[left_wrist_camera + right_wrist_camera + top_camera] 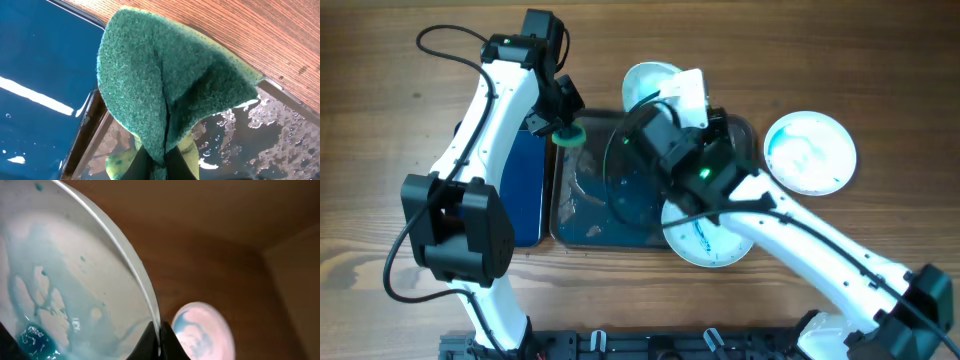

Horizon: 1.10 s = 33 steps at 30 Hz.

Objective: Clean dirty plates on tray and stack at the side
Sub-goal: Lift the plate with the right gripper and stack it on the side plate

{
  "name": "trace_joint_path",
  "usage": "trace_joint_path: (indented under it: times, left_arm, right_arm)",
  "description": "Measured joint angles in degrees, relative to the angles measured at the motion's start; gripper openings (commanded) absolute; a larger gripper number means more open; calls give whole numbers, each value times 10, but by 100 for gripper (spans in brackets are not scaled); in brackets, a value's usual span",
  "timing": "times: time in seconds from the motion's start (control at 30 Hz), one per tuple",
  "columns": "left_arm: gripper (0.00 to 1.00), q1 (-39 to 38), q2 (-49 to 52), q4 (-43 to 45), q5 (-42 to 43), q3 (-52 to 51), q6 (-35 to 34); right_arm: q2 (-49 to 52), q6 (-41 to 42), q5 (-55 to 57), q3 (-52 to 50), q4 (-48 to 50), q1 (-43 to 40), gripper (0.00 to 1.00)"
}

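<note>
My left gripper [563,125] is shut on a green and yellow sponge [567,136], held over the far left corner of the dark wet tray [582,215]. In the left wrist view the sponge [165,80] is folded between the fingers [162,162], above the tray's rim [95,127]. My right gripper [160,336] is shut on the rim of a white plate [65,280] smeared with blue, holding it tilted. In the overhead view this plate [645,82] shows at the tray's far edge by the gripper [655,108]. Another white plate [705,243] lies under my right arm at the tray's right edge.
A blue-smeared white plate [810,150] lies on the wooden table to the right; a plate like it shows in the right wrist view [202,330]. A shiny blue board [525,185] lies against the tray's left side, also in the left wrist view [40,75].
</note>
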Motion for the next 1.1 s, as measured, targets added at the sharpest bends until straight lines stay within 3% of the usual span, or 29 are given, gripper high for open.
trace_joint_path:
  times: [0.23, 0.43, 0.6, 0.7, 0.83, 0.97, 1.1]
  left_arm:
    - [4, 0, 0, 4, 0, 0, 0]
    - [4, 0, 0, 4, 0, 0, 0]
    - [4, 0, 0, 4, -1, 0, 0]
    - [4, 0, 0, 4, -3, 0, 0]
    - [4, 0, 0, 4, -3, 0, 0]
    - [4, 0, 0, 4, -3, 0, 0]
    - [4, 0, 0, 4, -3, 0, 0]
  right_arm:
    - [-1, -39, 260, 0, 32, 94, 4]
    - [-1, -111, 294, -1, 85, 100, 4]
    - [-5, -58, 10, -10, 24, 48, 4]
    - [-6, -7, -235, -51, 20, -50, 4]
    - [-7, -7, -520, -56, 38, -195, 4]
    - [-31, 40, -617, -56, 17, -381, 4]
    - [-34, 73, -592, -82, -19, -584, 4]
